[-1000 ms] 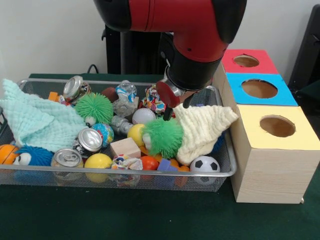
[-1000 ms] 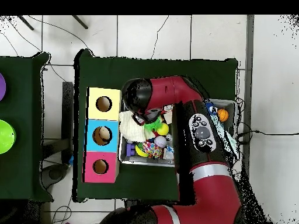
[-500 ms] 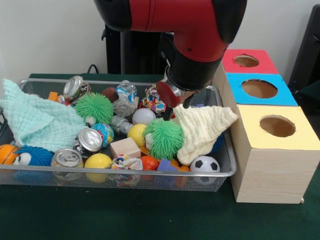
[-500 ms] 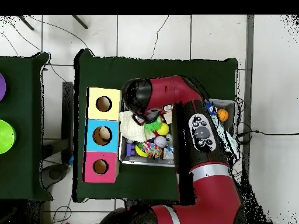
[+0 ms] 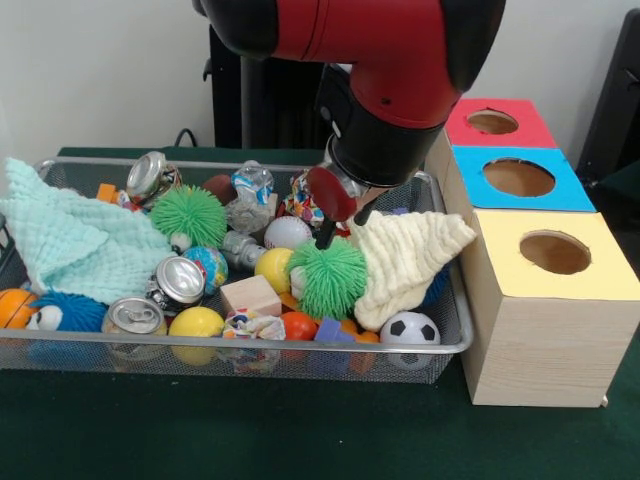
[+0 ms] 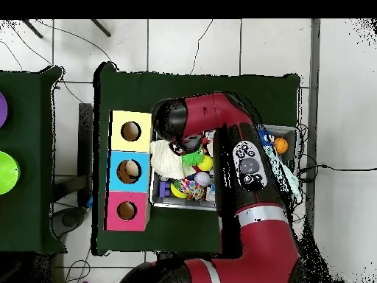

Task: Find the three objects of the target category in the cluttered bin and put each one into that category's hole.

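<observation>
Seemingly little is done: no duck shows anywhere in the cluttered bin (image 5: 455,335), so the search remains. Poised just above the green spiky ball (image 5: 327,277), the gripper (image 5: 338,222) holds its fingers spread.

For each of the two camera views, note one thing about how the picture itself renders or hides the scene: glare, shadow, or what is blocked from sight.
Front view: the can tops catch bright glare, and the wire bin casts only a soft shadow on the green cloth. The arm hides the bin's far rim, but the gripper is plain to see. Overhead view: the red arm blocks most of the bin; only its two ends show.
</observation>
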### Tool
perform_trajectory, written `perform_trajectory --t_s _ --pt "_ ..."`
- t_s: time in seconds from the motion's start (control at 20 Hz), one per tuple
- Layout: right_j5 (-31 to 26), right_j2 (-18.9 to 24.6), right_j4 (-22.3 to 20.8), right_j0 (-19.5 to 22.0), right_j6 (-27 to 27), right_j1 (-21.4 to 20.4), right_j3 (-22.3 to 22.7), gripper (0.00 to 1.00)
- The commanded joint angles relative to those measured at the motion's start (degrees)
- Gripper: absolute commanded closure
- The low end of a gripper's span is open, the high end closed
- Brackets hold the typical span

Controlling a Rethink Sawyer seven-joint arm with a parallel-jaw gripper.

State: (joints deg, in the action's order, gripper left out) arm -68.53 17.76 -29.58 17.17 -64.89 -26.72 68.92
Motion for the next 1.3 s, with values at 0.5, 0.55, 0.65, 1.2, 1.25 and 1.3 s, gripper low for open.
perform_trajectory --t_s 0.5,0.55,0.65,1.2,1.25,1.3 --pt "8.0 2.1 -5.9 8.3 11.7 0.5 1.0 0.0" --pt "8.9 2.4 -6.0 9.0 12.2 0.7 1.1 0.0" --pt "11.0 3.5 -5.8 10.7 13.5 0.4 2.5 0.0" --pt "9.7 14.2 -3.4 24.0 29.8 0.9 3.6 0.0" --pt "9.2 14.6 -3.8 24.2 30.2 1.1 3.1 0.0" --pt "8.7 14.7 -4.4 24.4 30.7 1.4 2.4 0.0"
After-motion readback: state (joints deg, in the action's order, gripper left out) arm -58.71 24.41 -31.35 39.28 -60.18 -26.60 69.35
